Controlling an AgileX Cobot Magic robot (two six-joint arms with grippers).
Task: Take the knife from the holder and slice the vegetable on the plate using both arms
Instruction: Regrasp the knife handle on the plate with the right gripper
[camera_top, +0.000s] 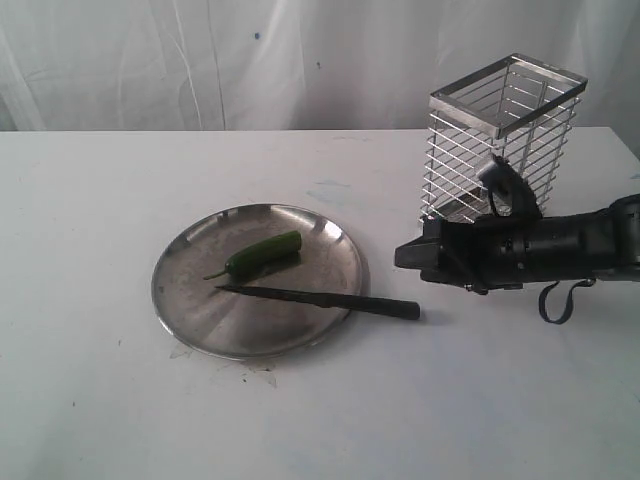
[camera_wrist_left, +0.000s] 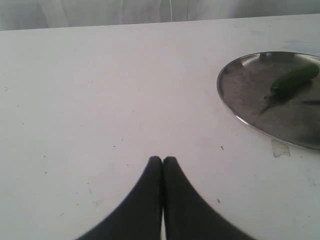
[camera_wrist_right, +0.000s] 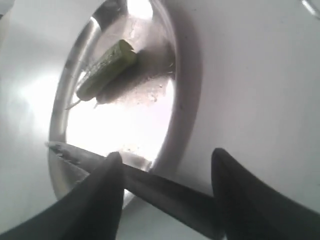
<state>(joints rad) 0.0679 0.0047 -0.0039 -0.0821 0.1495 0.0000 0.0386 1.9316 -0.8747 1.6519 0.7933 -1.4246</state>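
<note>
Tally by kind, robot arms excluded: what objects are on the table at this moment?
Steel plate: 1
Green chili pepper: 1
Knife: 1
Wire-mesh holder: 1
Total: 4

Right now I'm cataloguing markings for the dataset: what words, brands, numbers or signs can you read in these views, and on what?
None: no text can be read in any view.
The plate, the knife, the vegetable and the holder show no marking.
The right arm is plain black here, with no legible lettering.
</note>
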